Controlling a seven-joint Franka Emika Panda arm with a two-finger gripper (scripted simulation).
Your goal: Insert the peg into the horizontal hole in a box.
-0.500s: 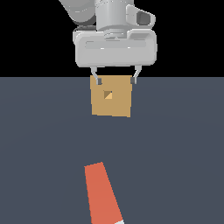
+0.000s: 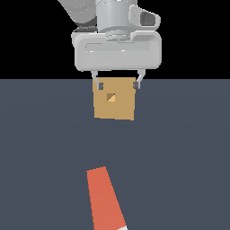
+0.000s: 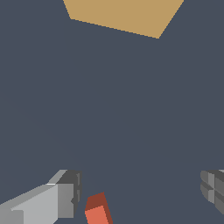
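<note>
The peg lies flat on the dark floor near the exterior view's lower edge, orange-red end pointing toward the box, with a sliver of white at its near end. The tan box stands farther back, its small square hole showing in the facing side. My gripper hangs open in front of the box's upper part, holding nothing, fingers spread about the box's width. In the wrist view the peg's orange end sits between my fingers, nearer one of them, and the box lies beyond.
A flat dark grey floor spreads around the peg and the box. Black background lies behind the arm. No other objects show.
The gripper has moved slightly toward the exterior view's left and a little lower. The peg and box have not moved.
</note>
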